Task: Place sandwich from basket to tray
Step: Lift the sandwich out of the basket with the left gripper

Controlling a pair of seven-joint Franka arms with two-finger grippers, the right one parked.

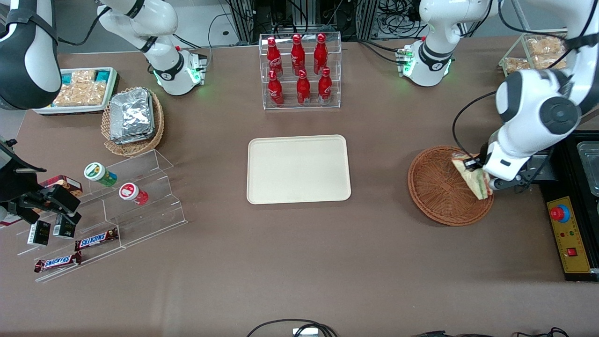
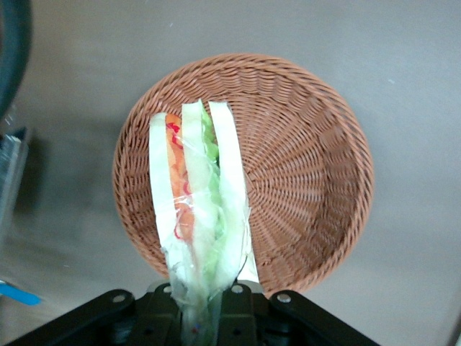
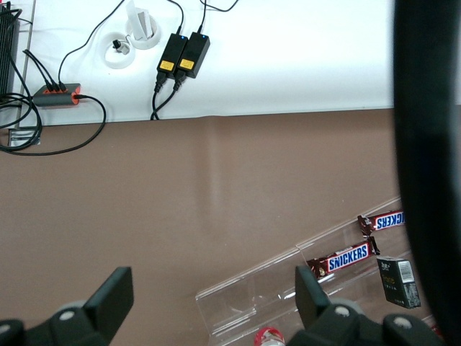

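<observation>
Above basket (image 1: pixel 440 192): tool (image 1: pixel 486 180) gripping sandwich (image 1: pixel 472 178).

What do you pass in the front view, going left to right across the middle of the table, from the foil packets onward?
foil packets → tray → basket → sandwich, held over the basket's edge by the gripper.

gripper (image 1: pixel 484 180) over basket (image 1: pixel 435 196), open tabletop between it and bare tray (image 1: pixel 298 169)
</observation>
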